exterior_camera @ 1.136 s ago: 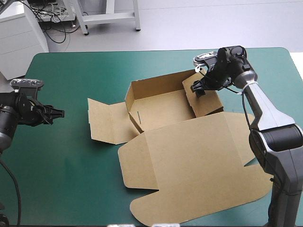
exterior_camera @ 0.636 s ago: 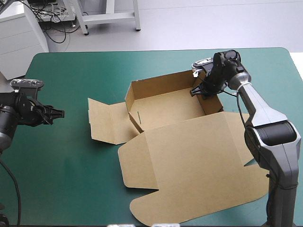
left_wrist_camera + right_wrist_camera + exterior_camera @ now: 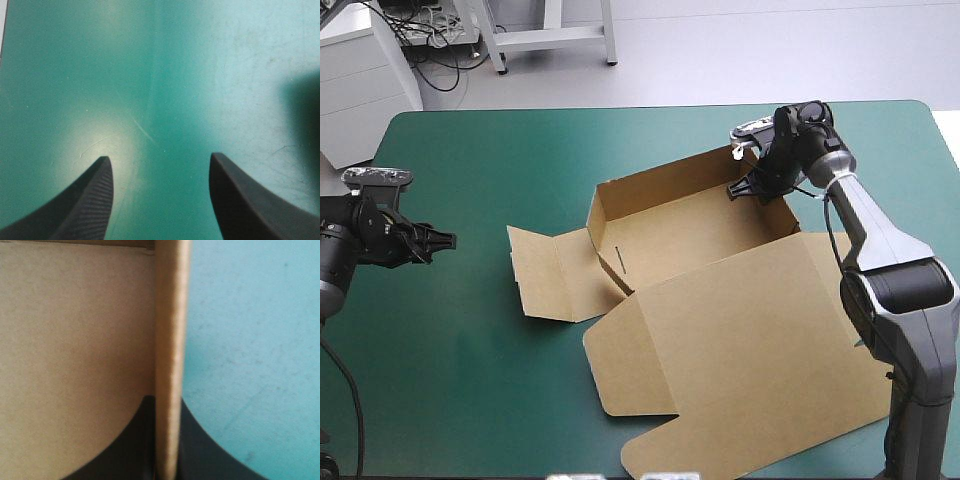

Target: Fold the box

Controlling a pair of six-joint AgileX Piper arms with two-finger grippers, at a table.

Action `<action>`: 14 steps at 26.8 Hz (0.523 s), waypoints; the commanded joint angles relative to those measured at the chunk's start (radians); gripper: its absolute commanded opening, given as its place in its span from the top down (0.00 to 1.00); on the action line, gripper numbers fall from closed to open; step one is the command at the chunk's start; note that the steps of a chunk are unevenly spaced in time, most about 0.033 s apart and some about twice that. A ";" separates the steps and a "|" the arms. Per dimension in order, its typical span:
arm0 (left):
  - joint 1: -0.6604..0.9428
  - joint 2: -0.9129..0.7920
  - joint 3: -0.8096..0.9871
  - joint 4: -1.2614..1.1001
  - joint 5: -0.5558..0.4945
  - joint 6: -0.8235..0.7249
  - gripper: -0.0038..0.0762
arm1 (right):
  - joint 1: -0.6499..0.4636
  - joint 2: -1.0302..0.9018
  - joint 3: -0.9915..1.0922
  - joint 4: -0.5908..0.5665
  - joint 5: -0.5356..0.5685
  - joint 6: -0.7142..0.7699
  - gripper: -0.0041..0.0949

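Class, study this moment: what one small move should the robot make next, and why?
Probably bring the open, black-finned left gripper toward the flat left flap of the brown board box: it lies unfolded on the teal-green cover, while the right gripper is clamped on the right wall.

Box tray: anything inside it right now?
Only bare brown floor shows inside the box; the right gripper is shut on its right wall, one finger inside. The corner beneath that gripper is covered.
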 commanded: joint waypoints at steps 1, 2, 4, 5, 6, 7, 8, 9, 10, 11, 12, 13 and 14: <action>0.003 -0.034 -0.025 -0.002 -0.051 0.011 0.44 | -0.004 -0.118 -0.063 -0.026 0.019 0.005 0.98; 0.003 -0.034 -0.025 -0.002 -0.065 0.011 0.44 | -0.004 -0.134 -0.072 -0.026 0.017 0.005 0.98; 0.003 -0.034 -0.025 -0.002 -0.080 0.011 0.44 | -0.004 -0.161 -0.085 -0.032 0.019 0.010 0.98; 0.003 -0.034 -0.025 -0.002 -0.080 0.011 0.44 | -0.006 -0.173 -0.085 -0.034 0.019 0.010 0.98; 0.003 -0.034 -0.025 -0.002 -0.081 0.011 0.44 | -0.008 -0.183 -0.085 -0.034 0.019 0.010 0.98; 0.003 -0.034 -0.025 -0.002 -0.086 0.011 0.44 | -0.014 -0.194 -0.085 -0.032 0.019 0.010 0.98; 0.003 -0.034 -0.025 -0.002 -0.087 0.011 0.44 | -0.015 -0.203 -0.085 -0.032 0.019 0.010 0.98; 0.003 -0.034 -0.025 -0.002 -0.088 0.011 0.44 | -0.024 -0.219 -0.085 -0.034 0.019 0.010 0.98; 0.003 -0.034 -0.025 -0.002 -0.088 0.011 0.44 | -0.030 -0.231 -0.085 -0.034 0.019 0.010 0.98; 0.003 -0.034 -0.025 -0.012 -0.090 0.011 0.44 | -0.035 -0.244 -0.085 -0.033 0.019 0.010 0.98; 0.003 -0.034 -0.025 -0.028 -0.095 0.011 0.44 | -0.047 -0.257 -0.085 -0.027 0.019 0.010 0.98; 0.003 -0.034 -0.025 -0.048 -0.101 0.011 0.44 | -0.058 -0.270 -0.085 -0.019 0.019 0.010 0.98; 0.003 -0.034 -0.025 -0.073 -0.111 0.012 0.44 | -0.071 -0.283 -0.085 -0.006 0.019 0.010 0.98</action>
